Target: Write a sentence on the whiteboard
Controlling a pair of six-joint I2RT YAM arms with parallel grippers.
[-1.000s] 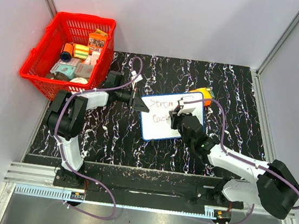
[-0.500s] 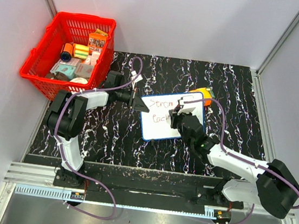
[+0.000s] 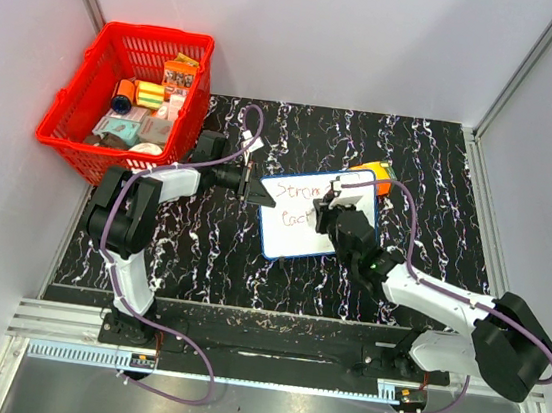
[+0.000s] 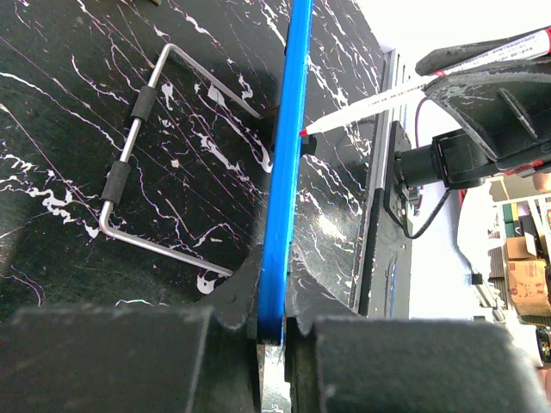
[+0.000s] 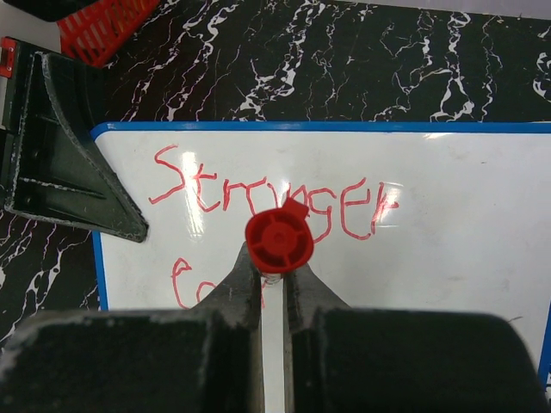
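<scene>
1 whiteboard [image 3: 292,237] is standing propped on 1 wire stand [image 4: 129,181] at the centre of the dark marbled surface [image 3: 441,176], bearing the sentence [image 5: 344,211] in 2 red lines. The left jaws are clamping its left blue edge. The right jaws are gripping 1 red-capped marker [image 5: 278,239], its tip meeting the board. 1 red basket [image 3: 71,111] is sitting upper left, and 1 orange box [image 3: 376,170] is showing just behind the board.

The whiteboard [image 3: 290,241] is white with a blue frame; the sentence [image 5: 225,196] on it is red. The surface [image 3: 209,259] is black, veined white like marble. The basket [image 3: 90,61] and the cap of the marker [image 5: 278,239] are red.
</scene>
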